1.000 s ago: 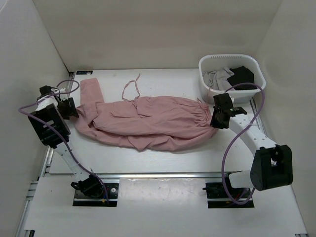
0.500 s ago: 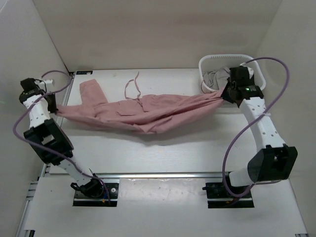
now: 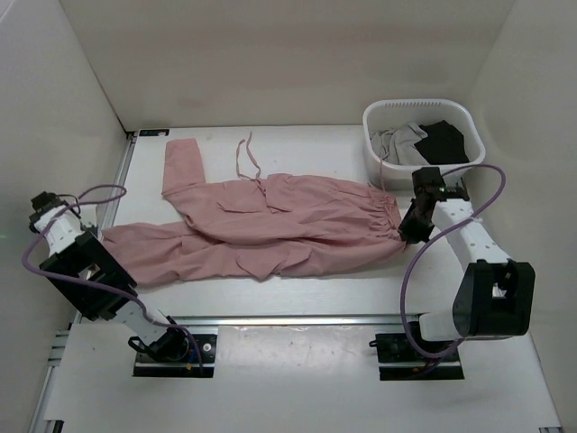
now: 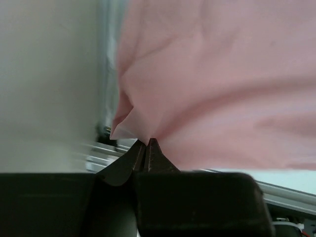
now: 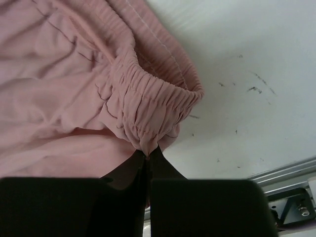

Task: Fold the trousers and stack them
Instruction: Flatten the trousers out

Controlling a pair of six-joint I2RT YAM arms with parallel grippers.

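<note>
The dusty-pink trousers [image 3: 270, 225] lie stretched across the table, waist to the right, one leg reaching to the left edge and the other bent up toward the back. My left gripper [image 3: 101, 236] is shut on the hem of the near leg [image 4: 129, 123] at the table's left edge. My right gripper [image 3: 403, 233] is shut on the gathered waistband [image 5: 148, 113] at the right. Thin pink drawstrings [image 3: 245, 153] trail toward the back. Both pairs of jaws pinch fabric tightly.
A white basket [image 3: 380, 161] at the back right holds a grey garment [image 3: 397, 140] and a black garment [image 3: 444, 138]. White walls close in the left, back and right. A metal rail [image 3: 288, 318] runs along the near edge of the table.
Both arms lifted the trousers off the table, stretched them taut, then lowered them. The garment now lies flatter and longer, its near leg pulled out to the left edge. The left gripper shut.
</note>
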